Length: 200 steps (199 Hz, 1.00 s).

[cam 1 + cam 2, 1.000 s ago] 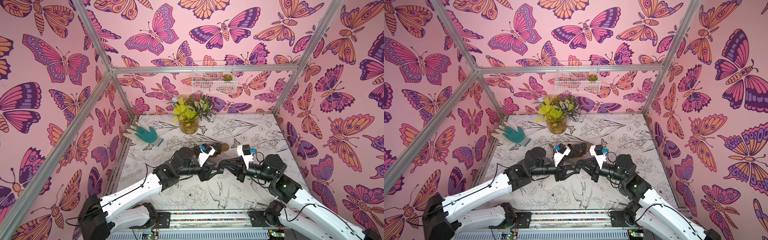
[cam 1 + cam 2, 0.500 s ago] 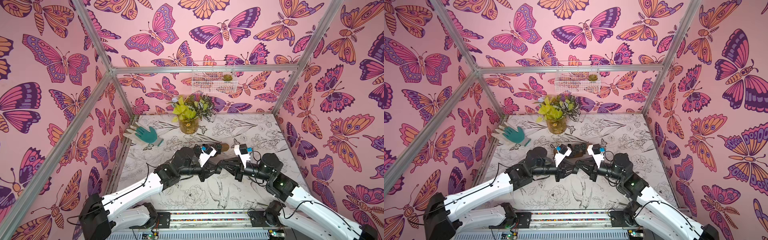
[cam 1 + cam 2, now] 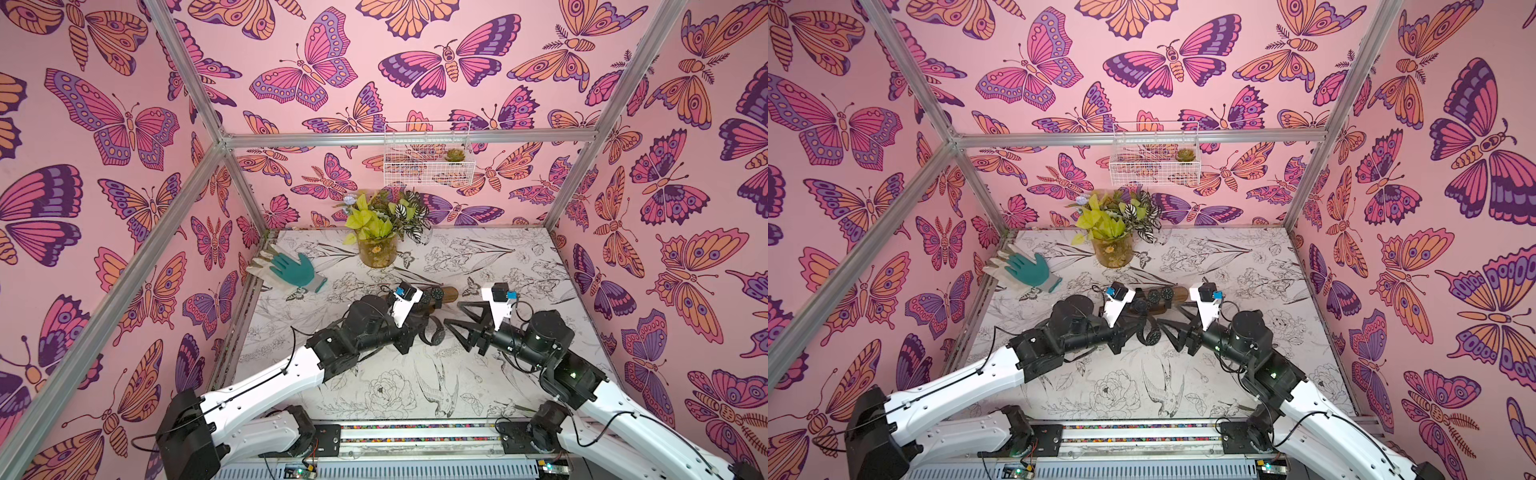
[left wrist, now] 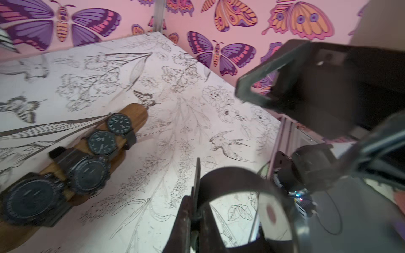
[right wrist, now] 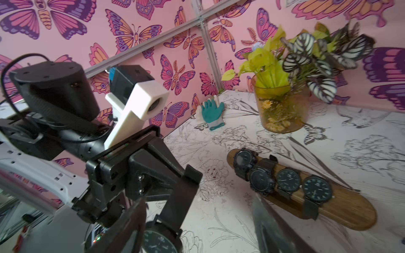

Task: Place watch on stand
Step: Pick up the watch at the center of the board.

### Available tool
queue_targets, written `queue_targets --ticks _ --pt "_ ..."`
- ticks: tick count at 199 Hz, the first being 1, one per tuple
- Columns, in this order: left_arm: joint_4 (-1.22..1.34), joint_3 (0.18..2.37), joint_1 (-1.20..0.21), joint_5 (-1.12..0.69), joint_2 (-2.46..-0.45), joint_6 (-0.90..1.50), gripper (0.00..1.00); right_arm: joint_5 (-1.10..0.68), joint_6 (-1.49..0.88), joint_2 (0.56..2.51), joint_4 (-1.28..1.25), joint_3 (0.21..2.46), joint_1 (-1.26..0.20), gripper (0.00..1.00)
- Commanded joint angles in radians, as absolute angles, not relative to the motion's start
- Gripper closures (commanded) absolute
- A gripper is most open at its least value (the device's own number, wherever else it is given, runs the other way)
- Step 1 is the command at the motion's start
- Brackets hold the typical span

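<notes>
A black watch (image 3: 436, 335) (image 3: 1153, 336) hangs above the table's middle, its strap loop (image 4: 230, 175) pinched in my left gripper (image 4: 195, 210) (image 3: 422, 329), which is shut on it. My right gripper (image 3: 453, 314) (image 5: 199, 223) stands open just to the right of the watch, its fingers (image 5: 267, 219) either side of the dial (image 5: 160, 241) without touching it. The stand (image 3: 449, 294) (image 3: 1178, 293) (image 5: 341, 208), a brown wooden bar, lies just behind both grippers. It carries several black watches (image 4: 99, 142), and its right end is bare.
A teal and white glove (image 3: 291, 270) lies at the back left by the wall. A glass vase of plants (image 3: 377, 249) stands at the back centre. A white wire basket (image 3: 428, 153) hangs on the rear wall. Pink walls and metal posts enclose the table.
My left gripper has shut on the watch strap. My right gripper, shut on the watch before, has opened and let go of it.
</notes>
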<state>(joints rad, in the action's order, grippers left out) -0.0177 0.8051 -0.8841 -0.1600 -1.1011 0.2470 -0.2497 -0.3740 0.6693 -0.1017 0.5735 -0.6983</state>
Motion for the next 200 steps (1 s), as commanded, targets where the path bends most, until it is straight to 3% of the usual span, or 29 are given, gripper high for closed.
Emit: queue_targets --ticks 1,45,76,145,200 --pt "-0.058 0.809 -0.888 0.054 -1.074 0.243 0.96 -0.116 -0.467 0.647 -0.124 0.550 -0.704 0.18" --pt "-0.073 0.810 -0.912 0.221 -1.048 0.263 0.97 -0.148 -0.614 0.696 -0.147 0.548 -0.717 0.17" --pt "-0.076 0.821 -0.931 0.285 -1.054 0.290 0.96 -0.089 -0.588 0.767 -0.148 0.560 -0.827 0.17" --pt "-0.065 0.865 -1.012 0.301 -1.104 0.285 0.96 -0.147 -0.630 0.909 -0.244 0.567 -0.859 0.15" --pt "-0.045 0.867 -1.019 0.282 -1.111 0.283 0.96 -0.184 -0.620 0.917 -0.255 0.558 -0.864 0.18"
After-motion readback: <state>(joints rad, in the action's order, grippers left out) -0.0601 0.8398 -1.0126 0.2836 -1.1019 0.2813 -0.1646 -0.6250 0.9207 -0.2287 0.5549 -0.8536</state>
